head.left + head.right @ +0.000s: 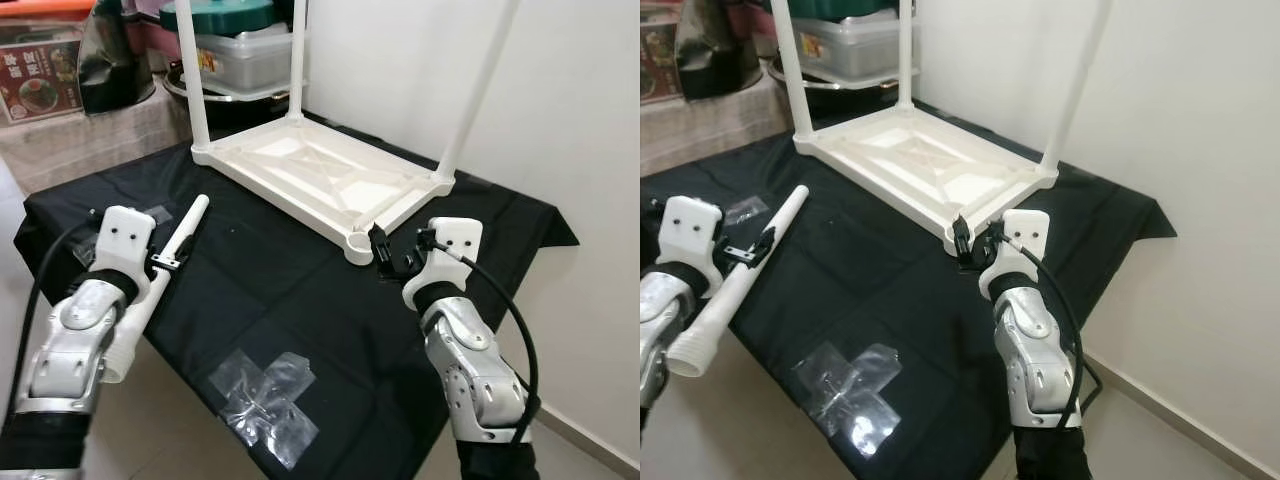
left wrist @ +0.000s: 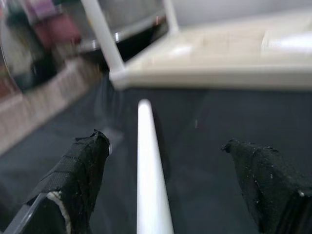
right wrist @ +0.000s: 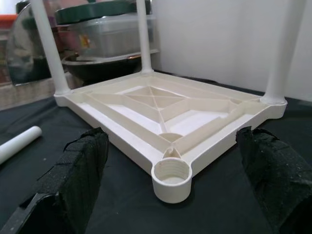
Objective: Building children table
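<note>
From the head, the upturned table top (image 1: 320, 180) lies on the black cloth (image 1: 260, 290), three legs up. Left gripper (image 2: 165, 161), fingers spread, straddles the loose leg (image 2: 148, 170); nudged, it could roll off. Right gripper (image 3: 170, 161), spread, faces the empty socket (image 3: 170, 178); bumping it could shift the top.

An upturned white tabletop (image 3: 161, 109) fills the middle of the frame, its ribbed underside facing up on a black cloth (image 3: 219, 204). Three legs (image 3: 46, 46) rise from its far corners. The near corner's threaded socket (image 3: 170, 180) stands empty at lower centre, between the right gripper's (image 3: 173, 183) two wide-apart black fingers (image 3: 73, 180). A loose white leg (image 3: 19, 144) lies at the left edge.
</note>
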Tool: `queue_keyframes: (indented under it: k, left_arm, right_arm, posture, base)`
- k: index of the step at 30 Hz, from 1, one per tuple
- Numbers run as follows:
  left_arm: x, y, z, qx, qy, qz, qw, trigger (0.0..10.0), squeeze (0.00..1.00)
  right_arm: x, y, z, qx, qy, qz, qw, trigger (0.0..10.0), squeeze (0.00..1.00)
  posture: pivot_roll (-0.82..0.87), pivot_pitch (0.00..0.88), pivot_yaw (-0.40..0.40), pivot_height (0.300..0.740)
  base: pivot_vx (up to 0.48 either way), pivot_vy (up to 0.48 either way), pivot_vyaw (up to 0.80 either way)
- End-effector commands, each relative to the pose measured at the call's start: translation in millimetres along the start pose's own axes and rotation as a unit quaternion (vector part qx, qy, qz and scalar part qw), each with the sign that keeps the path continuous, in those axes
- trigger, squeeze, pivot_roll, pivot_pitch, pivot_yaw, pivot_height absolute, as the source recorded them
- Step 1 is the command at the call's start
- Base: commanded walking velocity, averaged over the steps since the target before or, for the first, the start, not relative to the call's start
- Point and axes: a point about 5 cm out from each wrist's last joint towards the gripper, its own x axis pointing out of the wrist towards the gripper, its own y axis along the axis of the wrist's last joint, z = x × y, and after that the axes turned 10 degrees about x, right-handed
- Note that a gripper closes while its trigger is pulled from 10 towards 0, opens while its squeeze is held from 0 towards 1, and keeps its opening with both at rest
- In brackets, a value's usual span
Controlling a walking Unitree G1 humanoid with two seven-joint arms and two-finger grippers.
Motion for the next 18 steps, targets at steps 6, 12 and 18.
queue_keyframes:
  k: [6,12,18]
  left_arm:
    - [-7.5,-37.6,18.7,-0.084,-0.049,-0.076,0.992,10.0,0.00]
    - [-3.7,-42.5,14.8,-0.086,-0.053,-0.097,0.990,10.0,0.00]
    - [0.9,-48.8,11.3,-0.088,-0.054,-0.117,0.988,10.0,0.00]
  right_arm:
    - [3.0,-5.0,2.2,0.002,-0.009,-0.018,1.000,10.0,0.00]
    - [3.0,-5.8,6.2,0.004,-0.019,-0.022,1.000,10.0,0.00]
    - [2.3,-8.8,7.6,0.010,-0.026,-0.032,0.999,10.0,0.00]
  posture:
    - [0.15,0.000,-0.087,0.740]
    - [0.14,0.000,-0.082,0.740]
    - [0.13,0.000,-0.078,0.740]
  base:
    - [0.000,0.000,0.00]
    - [0.000,0.000,0.00]
    - [0.000,0.000,0.00]
